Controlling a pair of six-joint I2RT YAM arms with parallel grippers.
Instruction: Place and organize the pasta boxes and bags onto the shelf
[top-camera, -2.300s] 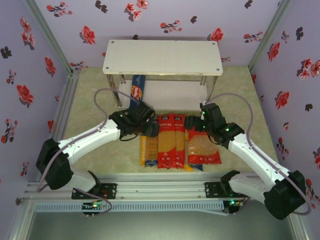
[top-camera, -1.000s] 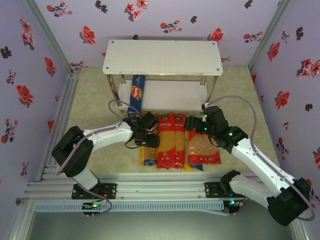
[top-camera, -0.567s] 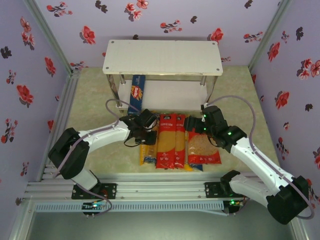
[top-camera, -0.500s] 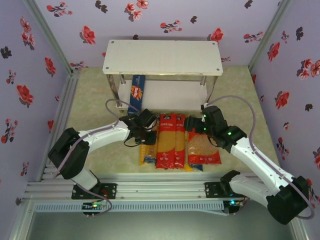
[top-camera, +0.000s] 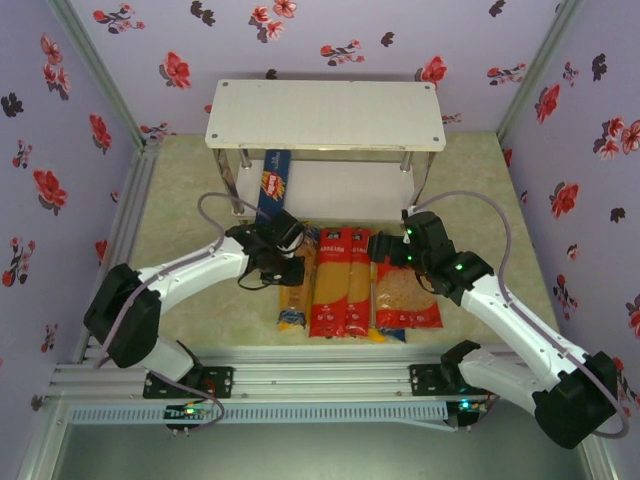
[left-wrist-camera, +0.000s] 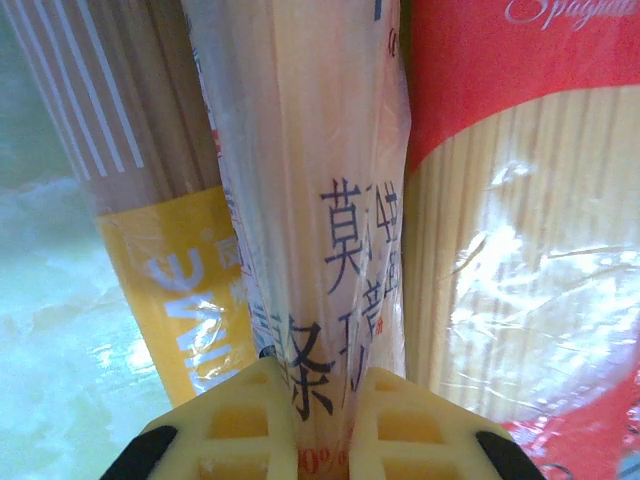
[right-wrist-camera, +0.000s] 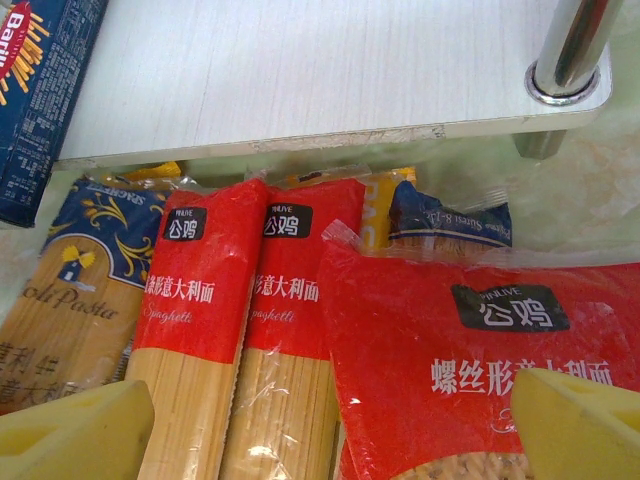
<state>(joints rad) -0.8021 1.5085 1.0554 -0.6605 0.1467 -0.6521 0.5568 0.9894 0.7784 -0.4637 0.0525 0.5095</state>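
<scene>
Your left gripper grips the pale spaghetti packet, low centre of the wrist view.
The white shelf sits upper centre from above, with a blue box on its lower board. Below lie the wide red bag, two long red packets and the pale, Chinese-lettered one, which runs up from between the closed left jaws. Your right gripper gapes over the red bags, holding nothing.

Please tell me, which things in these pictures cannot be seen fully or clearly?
- Top external: the blue box has its far end hidden under the top of the shelf.
- Left wrist: the packet pinched in the left gripper is cut off by the top edge.
- Right wrist: the blue-ended packet lies mostly under the wide red bag.
</scene>
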